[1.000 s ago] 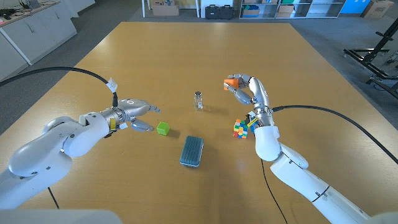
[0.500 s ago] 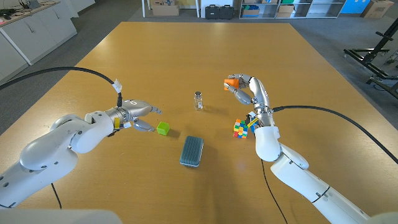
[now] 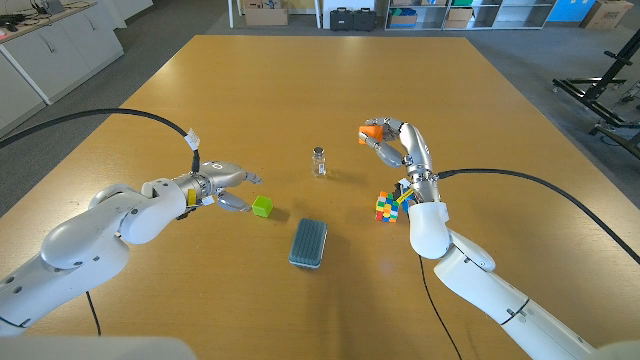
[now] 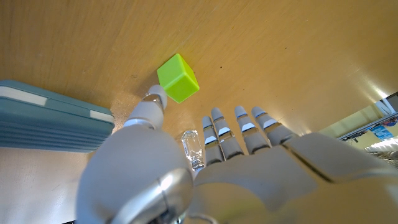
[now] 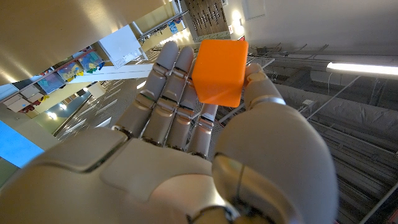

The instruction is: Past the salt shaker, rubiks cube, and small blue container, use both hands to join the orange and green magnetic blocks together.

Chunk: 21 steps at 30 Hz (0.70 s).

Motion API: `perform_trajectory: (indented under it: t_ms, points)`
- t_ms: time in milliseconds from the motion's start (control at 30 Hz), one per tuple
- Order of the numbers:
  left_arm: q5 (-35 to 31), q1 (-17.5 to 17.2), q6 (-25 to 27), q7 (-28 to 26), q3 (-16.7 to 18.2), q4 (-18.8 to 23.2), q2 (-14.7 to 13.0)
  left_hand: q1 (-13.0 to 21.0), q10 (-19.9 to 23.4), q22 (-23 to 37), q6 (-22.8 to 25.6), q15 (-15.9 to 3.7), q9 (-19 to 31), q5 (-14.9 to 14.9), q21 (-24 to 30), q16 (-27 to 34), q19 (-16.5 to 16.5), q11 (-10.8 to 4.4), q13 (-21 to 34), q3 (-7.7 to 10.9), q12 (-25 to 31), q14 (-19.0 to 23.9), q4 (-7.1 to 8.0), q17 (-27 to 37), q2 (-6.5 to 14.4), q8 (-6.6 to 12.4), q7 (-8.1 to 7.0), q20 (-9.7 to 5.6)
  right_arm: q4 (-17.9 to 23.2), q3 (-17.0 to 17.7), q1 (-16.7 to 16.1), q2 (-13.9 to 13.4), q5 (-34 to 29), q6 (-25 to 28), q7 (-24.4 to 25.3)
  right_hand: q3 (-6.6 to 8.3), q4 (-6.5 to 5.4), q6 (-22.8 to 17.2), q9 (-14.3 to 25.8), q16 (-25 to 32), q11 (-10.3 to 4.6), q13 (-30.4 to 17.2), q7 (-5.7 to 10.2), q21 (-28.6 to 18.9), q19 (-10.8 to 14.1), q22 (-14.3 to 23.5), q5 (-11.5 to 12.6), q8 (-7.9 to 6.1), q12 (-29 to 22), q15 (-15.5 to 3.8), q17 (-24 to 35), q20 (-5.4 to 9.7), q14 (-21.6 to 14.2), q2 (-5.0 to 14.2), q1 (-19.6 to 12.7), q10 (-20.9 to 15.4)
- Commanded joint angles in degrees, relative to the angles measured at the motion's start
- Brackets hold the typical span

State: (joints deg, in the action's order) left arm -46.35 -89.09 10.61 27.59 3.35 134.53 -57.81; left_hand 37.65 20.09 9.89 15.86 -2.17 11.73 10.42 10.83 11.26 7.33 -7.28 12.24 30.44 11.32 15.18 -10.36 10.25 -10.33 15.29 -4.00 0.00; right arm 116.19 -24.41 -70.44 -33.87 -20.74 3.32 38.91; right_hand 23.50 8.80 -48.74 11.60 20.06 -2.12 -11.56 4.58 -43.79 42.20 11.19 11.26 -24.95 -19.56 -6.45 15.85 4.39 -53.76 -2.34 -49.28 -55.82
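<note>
Head view, center: my right hand (image 3: 402, 148) pinches the light, rigid orange block (image 3: 372, 131); my left hand (image 3: 222, 186), fingers apart, should pinch the green block (image 3: 262, 206) by opposite flat faces.

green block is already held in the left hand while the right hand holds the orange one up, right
Not quite. The green block sits on the table, untouched; the open left hand is beside it, as the head view shows. The right hand does hold the orange block up.
</note>
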Motion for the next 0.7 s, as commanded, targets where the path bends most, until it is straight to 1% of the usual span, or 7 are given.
perform_trajectory:
  t_ms: [33,100,167,233,400,700]
  points:
    - [2.3,2.3,1.3,-0.4,-3.3,-1.3,-2.9,0.7,0.5,0.1,0.5,-4.72,0.0,0.4,0.3,0.3,0.5,-0.06,0.0,-0.41,0.4,0.5,0.0,0.3,-0.1,0.53,-0.03,-0.08,-0.3,-0.4,0.1,0.4,0.0,-0.1,0.1,0.17,-0.27,-5.7,0.2,-0.3,-8.87,-0.3,2.05,-0.5,-0.3,0.1,0.1,-0.37,-0.2,-4.94,0.2,1.16,-0.8,9.12,-9.2,-9.4]
    - [2.4,2.7,1.5,-0.7,-4.1,-1.7,-3.4,0.8,0.8,0.1,0.7,-5.14,0.0,0.4,0.3,0.3,0.5,-0.06,0.0,-0.48,0.5,0.7,0.02,0.3,-0.1,0.69,-0.09,-0.06,-0.3,-0.5,0.1,0.3,-0.2,0.0,0.1,0.15,-0.28,-5.7,0.2,-0.3,-8.98,-0.3,2.03,-0.6,-0.4,0.1,0.1,-0.33,-0.2,-4.9,0.2,1.16,-0.7,9.09,-9.2,-9.5]
    - [2.5,2.7,1.8,-1.5,-4.5,-1.8,-3.8,0.8,0.9,0.1,0.9,-5.14,0.0,0.4,0.2,0.3,0.5,-0.04,0.0,-0.5,0.5,0.8,0.02,0.3,-0.1,0.75,-0.06,-0.06,-0.3,-0.5,0.0,0.3,-0.3,0.1,0.1,0.13,-0.29,-5.7,0.2,-0.3,-9.01,-0.3,2.01,-0.6,-0.4,0.1,0.0,-0.33,-0.2,-4.88,0.2,1.18,-0.7,9.1,-9.2,-9.5]
    - [2.9,2.8,2.0,-2.3,-4.7,-2.0,-4.0,0.9,1.0,0.1,1.0,-5.37,0.0,0.4,0.3,0.4,0.5,-0.09,0.0,-0.55,0.5,0.9,0.03,0.3,-0.1,0.81,-0.07,-0.15,-0.2,-0.5,-0.1,0.3,-0.4,0.2,0.2,0.12,-0.32,-5.8,0.2,-0.3,-8.72,-0.3,2.11,-0.7,-0.4,0.1,0.0,-0.31,-0.1,-4.87,0.3,1.22,-0.8,9.14,-9.1,-9.5]
    - [4.4,4.8,1.8,-3.2,-7.0,-3.2,-4.9,1.0,1.3,0.1,1.0,-5.48,0.0,0.4,0.2,0.4,0.5,0.15,-0.1,-0.61,0.6,1.0,0.05,0.3,0.0,0.89,-0.05,-0.31,-0.2,-0.2,-0.5,0.4,-0.1,0.0,0.7,0.12,-0.29,-5.7,0.3,-0.4,-8.89,-0.4,2.07,-0.7,-0.5,0.1,0.0,-0.22,-0.2,-4.89,0.3,1.22,-0.7,9.1,-9.2,-9.6]
    - [4.6,7.4,3.2,-5.1,-10.5,-3.7,-6.8,1.2,1.9,0.1,1.3,-5.58,0.0,0.5,0.3,0.5,0.6,0.26,-0.1,-0.66,0.8,1.4,0.1,0.3,0.1,1.05,0.02,-0.39,-0.1,-0.2,-0.9,0.3,-0.2,0.0,0.9,0.05,-0.36,-5.8,0.3,-0.3,-8.82,-0.4,2.07,-0.9,-0.5,0.1,0.0,-0.15,-0.1,-4.83,0.4,1.21,-0.9,9.13,-9.1,-9.6]
